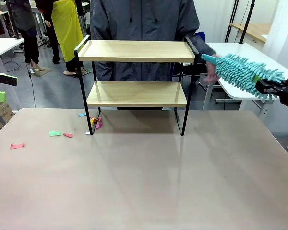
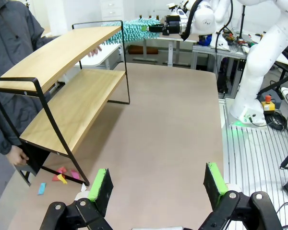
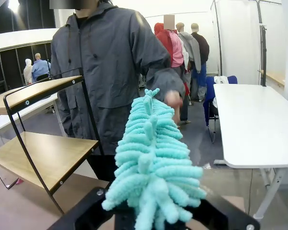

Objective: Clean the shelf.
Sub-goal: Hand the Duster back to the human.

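Beige counter (image 1: 144,182) carries the shelf (image 1: 137,51) at 12 o'clock; it looks stiff. My right end effector (image 1: 265,86) grips the soft duster (image 1: 242,72); left end effector (image 2: 157,184) gapes, holding nothing.

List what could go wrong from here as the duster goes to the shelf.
1. The person's hand is at the tip of the teal duster held in the right pincer; a sudden sweep could hit it.
2. The shelf stands upright, steadied by the person; a hard push might tip it.
3. The paper scraps on the table may scatter.
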You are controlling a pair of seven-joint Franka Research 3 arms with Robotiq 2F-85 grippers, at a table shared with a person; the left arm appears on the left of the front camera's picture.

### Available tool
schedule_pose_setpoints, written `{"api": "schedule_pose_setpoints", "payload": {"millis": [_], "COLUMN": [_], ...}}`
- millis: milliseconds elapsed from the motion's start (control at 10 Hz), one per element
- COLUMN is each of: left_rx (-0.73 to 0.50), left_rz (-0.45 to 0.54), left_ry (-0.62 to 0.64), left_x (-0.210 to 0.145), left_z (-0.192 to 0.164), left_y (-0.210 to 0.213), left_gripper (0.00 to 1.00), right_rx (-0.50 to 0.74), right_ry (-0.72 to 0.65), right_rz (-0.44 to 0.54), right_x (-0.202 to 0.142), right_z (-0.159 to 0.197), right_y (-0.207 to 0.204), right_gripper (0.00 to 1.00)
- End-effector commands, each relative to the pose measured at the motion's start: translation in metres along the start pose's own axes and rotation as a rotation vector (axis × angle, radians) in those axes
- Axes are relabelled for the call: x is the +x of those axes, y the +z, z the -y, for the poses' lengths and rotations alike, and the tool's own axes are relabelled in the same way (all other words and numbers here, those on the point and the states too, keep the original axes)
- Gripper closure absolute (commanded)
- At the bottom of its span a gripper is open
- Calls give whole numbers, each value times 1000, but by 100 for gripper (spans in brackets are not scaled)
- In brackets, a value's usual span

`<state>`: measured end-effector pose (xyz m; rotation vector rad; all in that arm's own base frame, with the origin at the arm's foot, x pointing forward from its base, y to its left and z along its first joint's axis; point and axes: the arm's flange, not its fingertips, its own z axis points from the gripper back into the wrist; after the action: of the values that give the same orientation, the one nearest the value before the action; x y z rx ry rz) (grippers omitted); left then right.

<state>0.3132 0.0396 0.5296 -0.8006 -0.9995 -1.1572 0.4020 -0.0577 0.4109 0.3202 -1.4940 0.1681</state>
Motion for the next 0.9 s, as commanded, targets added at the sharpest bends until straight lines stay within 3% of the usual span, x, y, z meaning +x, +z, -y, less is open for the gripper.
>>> {"api": "schedule_pose_setpoints", "payload": {"millis": [0,700,800], "left_rx": [-3,-3,-3], "left_rz": [26,26,26], "left_ry": [-20,-20,-20], "left_x": [2,2,2], "left_z": [-2,-2,-2], "left_y": [-1,-1,-1], "left_gripper": [0,0,0], "right_rx": [-7,-7,-1], "right_ry": [16,16,0], "right_rz": [-5,-5,-1], "right_x": [1,1,0], "right_z": [0,0,0], "right_y": [0,0,0], "right_gripper": [82,82,26]}}
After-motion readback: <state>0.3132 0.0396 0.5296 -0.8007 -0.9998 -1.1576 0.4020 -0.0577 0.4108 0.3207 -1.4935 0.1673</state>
